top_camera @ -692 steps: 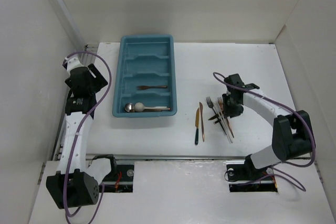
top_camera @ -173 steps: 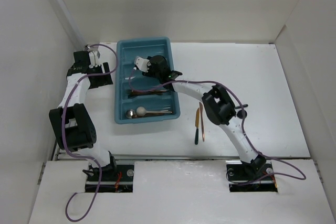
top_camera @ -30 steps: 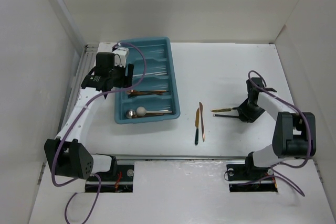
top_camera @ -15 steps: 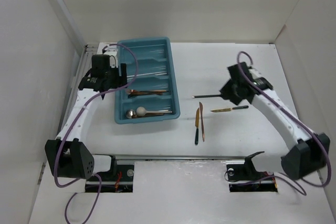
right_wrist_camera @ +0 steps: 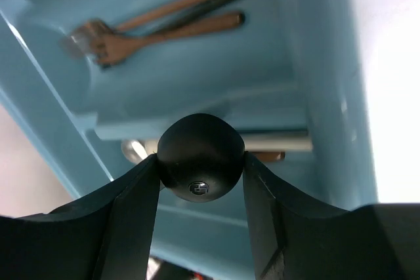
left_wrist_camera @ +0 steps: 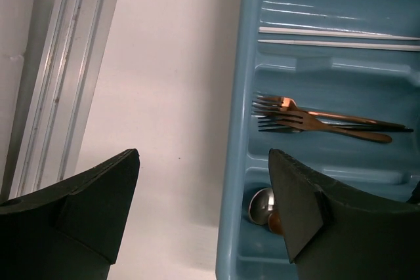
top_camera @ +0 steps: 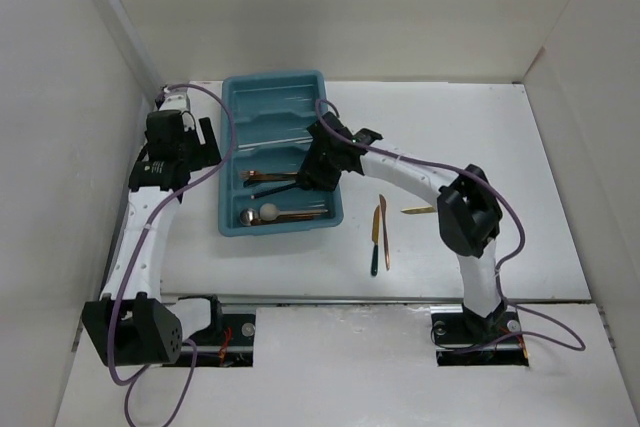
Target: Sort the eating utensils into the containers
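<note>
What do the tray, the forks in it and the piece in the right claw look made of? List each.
Tray: probably moulded plastic; teal, soft sheen, rounded ridges.
Forks: seemingly metal, copper-toned with bright glints on the tines.
Black utensil clamped in the right claw: smooth, satin black; coated metal or plastic, cannot tell.

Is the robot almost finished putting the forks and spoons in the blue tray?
Nearly. Done: the blue tray holds white sticks, forks and spoons, each kind in its own slot. In hand: the right fingers pinch a black utensil above the tray. Left to do: three utensils lie on the table, two side by side and one apart. The left fingers are open and empty beside the tray.
</note>
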You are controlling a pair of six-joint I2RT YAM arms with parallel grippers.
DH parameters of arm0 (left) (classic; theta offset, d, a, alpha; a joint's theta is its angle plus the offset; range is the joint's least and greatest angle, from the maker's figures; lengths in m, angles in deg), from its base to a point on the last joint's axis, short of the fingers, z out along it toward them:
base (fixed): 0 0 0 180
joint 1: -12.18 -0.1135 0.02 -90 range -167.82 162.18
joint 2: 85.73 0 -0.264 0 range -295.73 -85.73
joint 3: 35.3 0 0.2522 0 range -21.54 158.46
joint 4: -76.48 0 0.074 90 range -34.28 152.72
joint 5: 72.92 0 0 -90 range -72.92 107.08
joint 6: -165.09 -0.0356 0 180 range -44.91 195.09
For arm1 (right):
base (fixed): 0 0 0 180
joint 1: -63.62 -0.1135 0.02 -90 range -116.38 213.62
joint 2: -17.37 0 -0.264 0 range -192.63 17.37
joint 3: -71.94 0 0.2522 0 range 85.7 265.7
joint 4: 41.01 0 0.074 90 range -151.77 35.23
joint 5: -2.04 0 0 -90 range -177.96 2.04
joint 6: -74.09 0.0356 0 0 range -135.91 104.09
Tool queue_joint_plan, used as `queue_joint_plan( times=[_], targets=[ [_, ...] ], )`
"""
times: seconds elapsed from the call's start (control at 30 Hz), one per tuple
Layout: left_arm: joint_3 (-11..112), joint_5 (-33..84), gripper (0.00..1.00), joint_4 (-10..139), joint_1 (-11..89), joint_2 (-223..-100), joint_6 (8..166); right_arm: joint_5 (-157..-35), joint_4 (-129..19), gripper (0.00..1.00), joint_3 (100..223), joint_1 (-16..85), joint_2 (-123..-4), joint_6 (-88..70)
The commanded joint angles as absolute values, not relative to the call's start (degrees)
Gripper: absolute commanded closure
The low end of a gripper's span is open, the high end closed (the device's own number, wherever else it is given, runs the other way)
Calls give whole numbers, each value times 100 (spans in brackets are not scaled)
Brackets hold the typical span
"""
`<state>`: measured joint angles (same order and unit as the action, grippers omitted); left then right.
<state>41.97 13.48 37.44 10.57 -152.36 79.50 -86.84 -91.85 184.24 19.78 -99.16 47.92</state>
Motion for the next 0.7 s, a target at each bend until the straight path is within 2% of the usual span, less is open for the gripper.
queue_joint_plan(
  times=[0.0,0.17,0.27,0.5,0.53,0.57,0.6,0.67],
  targets=[
    [4042,1207,23,3864,1033,-15033,8045,-9076,-9029,100,18616,1993,-9898,4886],
    [4042,1260,23,3933,1033,-15033,8045,-9183,-9538,94,18975,1862,-10163,4764],
    [4042,1312,23,4004,1033,-15086,7940,-9113,-9485,73,18976,1809,-10023,4641],
    [4095,1418,23,4110,1033,-15191,7834,-8990,-9731,72,18845,1756,-9671,4684],
    [4095,1418,23,4110,1033,-15192,7782,-9068,-9783,61,18844,1756,-9671,4684],
    [4095,1418,23,4171,1033,-15192,7782,-9069,-9784,61,18844,1756,-9671,4684],
    [4095,1418,23,4171,1033,-15192,7782,-9069,-9853,46,18844,1756,-9671,4684],
    [4042,1366,23,4224,1033,-15192,7782,-9069,-9854,36,18844,1756,-9671,4632]
  ],
)
